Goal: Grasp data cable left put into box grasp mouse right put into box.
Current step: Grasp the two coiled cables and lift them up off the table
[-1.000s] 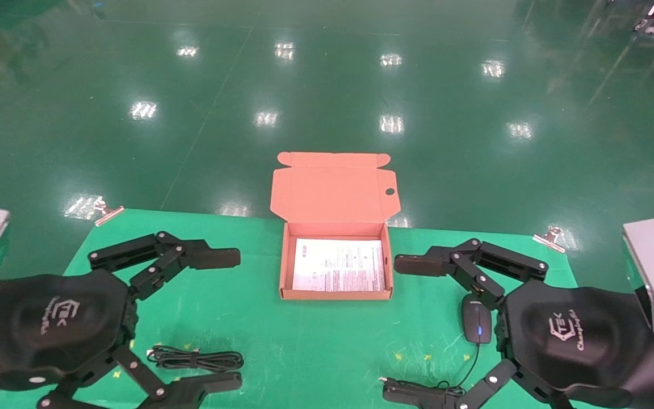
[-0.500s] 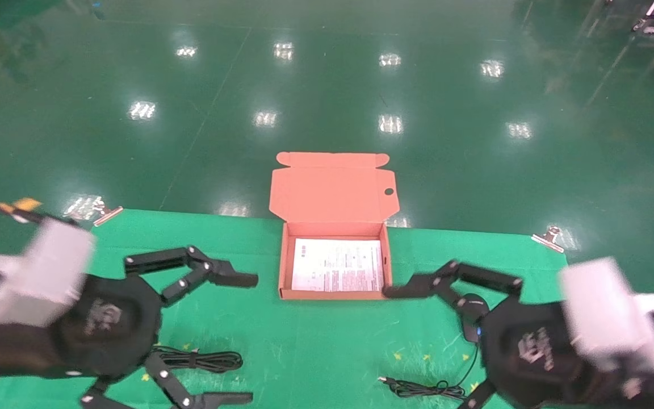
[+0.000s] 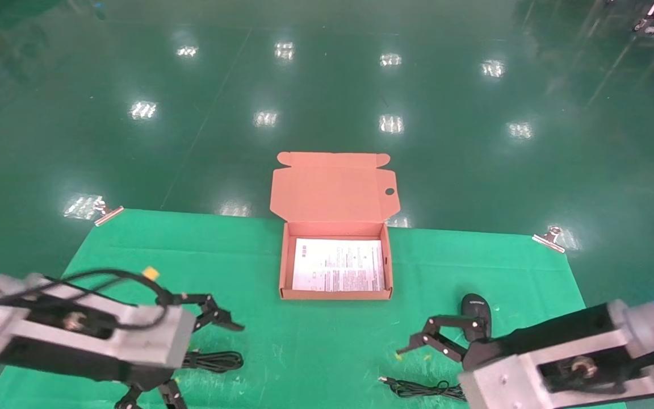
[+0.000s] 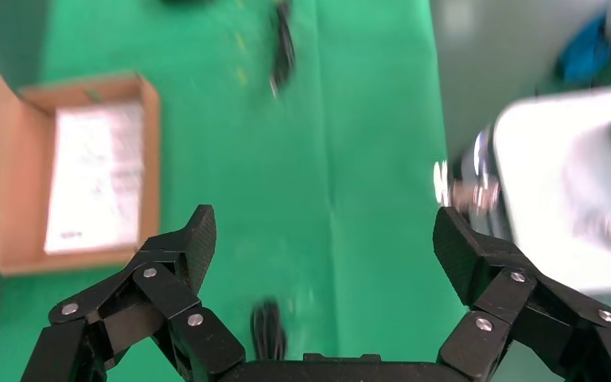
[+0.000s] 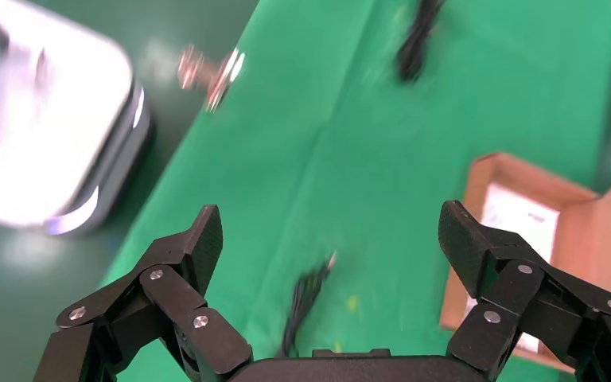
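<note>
The data cable (image 3: 213, 360) is a thin black cord looped into a long narrow bundle, lying flat on the green mat (image 3: 315, 335) near the front-left, partly hidden under the left gripper (image 3: 191, 352), whose jaws are spread wide with nothing between them. The mouse (image 3: 476, 311), a small black oval, sits on the right side of the mat, its cord (image 3: 423, 388) bunched nearer the front edge. The right gripper (image 3: 418, 369) hovers just beside it, jaws wide apart and empty. Between them, farther back, the orange-brown box (image 3: 284, 267) stands with its lid up; inside lies what looks like a printed white sheet (image 3: 338, 264).
</note>
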